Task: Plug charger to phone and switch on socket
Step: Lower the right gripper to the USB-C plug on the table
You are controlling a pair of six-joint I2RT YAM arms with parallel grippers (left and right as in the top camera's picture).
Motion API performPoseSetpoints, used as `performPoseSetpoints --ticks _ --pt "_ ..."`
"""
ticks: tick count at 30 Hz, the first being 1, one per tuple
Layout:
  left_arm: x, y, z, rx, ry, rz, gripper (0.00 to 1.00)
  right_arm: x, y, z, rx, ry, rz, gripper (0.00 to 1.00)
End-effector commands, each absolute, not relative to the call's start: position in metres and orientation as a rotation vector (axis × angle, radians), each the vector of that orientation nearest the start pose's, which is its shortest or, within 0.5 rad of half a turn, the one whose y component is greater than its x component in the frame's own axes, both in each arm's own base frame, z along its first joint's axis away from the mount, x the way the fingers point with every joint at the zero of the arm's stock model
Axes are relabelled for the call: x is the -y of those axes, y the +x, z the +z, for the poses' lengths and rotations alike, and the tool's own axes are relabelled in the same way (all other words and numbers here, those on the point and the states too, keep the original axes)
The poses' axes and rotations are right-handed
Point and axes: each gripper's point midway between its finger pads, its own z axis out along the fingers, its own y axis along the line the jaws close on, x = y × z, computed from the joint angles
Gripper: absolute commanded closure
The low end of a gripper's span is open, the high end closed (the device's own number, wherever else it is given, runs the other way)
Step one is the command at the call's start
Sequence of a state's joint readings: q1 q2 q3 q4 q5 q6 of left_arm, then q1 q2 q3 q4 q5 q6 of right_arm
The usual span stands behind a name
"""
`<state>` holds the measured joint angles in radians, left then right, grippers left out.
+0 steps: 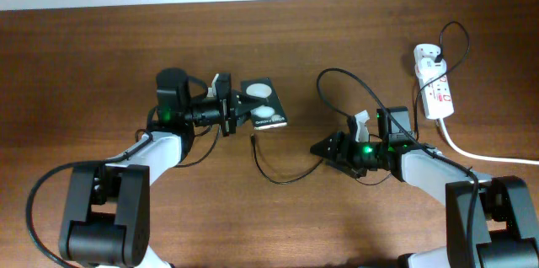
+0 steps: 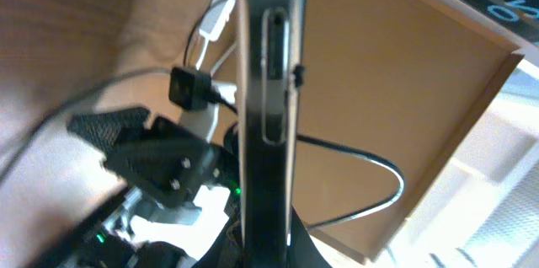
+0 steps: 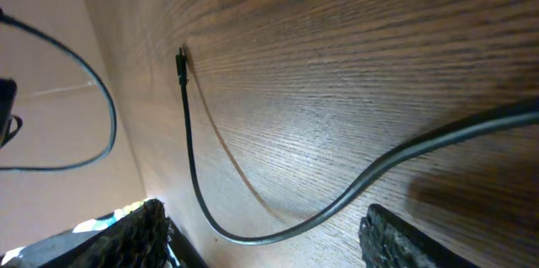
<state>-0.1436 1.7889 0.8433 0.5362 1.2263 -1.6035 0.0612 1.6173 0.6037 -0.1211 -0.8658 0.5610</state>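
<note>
RIGHT ARM OVER THE CABLE: Nearest the robot, the right gripper (image 1: pixel 320 147) sits low over the wooden table (image 1: pixel 93 57), jaws wide apart and gripping nothing. Its wrist camera shows both fingers (image 3: pixel 139 233) flanking a bend of the charger (image 1: pixel 282 179), whose thin black cable lies on the wood between them, touching neither. The cable's small plug tip (image 1: pixel 254 140) rests on the table just below the phone (image 1: pixel 263 104), apart from it and not plugged in. Beyond it, the left gripper (image 1: pixel 238 109) is clamped tight on the phone's left end, glossy face and two white glare spots turned upward. The left wrist camera sees the handset edge-on, and it is held clear of the wood. At the far right edge lies the socket (image 1: pixel 436 91), a white power strip with red marks. The black cable curls in a loop beside it, and its thick white cord (image 1: pixel 472 152) trails off to the right.
</note>
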Motion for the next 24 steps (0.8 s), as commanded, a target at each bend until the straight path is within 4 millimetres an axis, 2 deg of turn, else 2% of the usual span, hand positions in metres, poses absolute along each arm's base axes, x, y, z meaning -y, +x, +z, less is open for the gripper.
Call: performPoseSetpoints --ticks 1,3,5,7,8,9,11,15,17,19,21,22,24 --pt "0.199 0.380 0.158 -2.289 -0.543 -2.044 1.00 -0.152 0.281 0.055 -2.600 0.221 1.378 0.25" --pt "0.174 0.389 0.160 -2.243 -0.566 -2.023 1.00 -0.151 0.285 0.085 -2.556 0.117 1.250 0.22" --pt "0.160 0.392 0.161 -2.216 -0.532 -2.008 1.00 -0.161 0.288 0.114 -2.525 -0.001 1.053 0.16" --pt "0.146 0.395 0.162 -2.192 -0.538 -1.996 1.00 -0.188 0.289 0.150 -2.457 -0.158 0.869 0.12" --pt "0.142 0.396 0.162 -2.184 -0.541 -1.993 1.00 -0.202 0.289 0.162 -2.432 -0.214 0.791 0.12" --pt "0.137 0.398 0.162 -2.174 -0.539 -1.983 1.00 -0.214 0.290 0.171 -2.401 -0.259 0.703 0.12" --pt "0.123 0.401 0.163 -2.150 -0.567 -1.971 1.00 -0.232 0.292 0.175 -2.349 -0.330 0.559 0.12" --pt "0.094 0.408 0.163 -2.100 -0.602 -1.930 1.00 -0.261 0.304 0.157 -2.302 -0.371 0.482 0.16" --pt "0.086 0.406 0.165 -2.090 -0.587 -1.937 1.00 -0.280 0.317 0.133 -2.299 -0.392 0.484 0.20" --pt "0.087 0.404 0.166 -2.092 -0.564 -1.944 1.00 -0.289 0.325 0.106 -2.328 -0.400 0.471 0.20" --pt "0.087 0.404 0.166 -2.092 -0.560 -1.946 1.00 -0.295 0.321 0.080 -2.388 -0.436 0.489 0.15" --pt "0.087 0.404 0.166 -2.092 -0.556 -1.944 1.00 -0.301 0.315 0.073 -2.413 -0.466 0.534 0.06" --pt "0.087 0.403 0.166 -2.090 -0.530 -1.933 1.00 -0.304 0.311 0.072 -2.420 -0.481 0.562 0.04"
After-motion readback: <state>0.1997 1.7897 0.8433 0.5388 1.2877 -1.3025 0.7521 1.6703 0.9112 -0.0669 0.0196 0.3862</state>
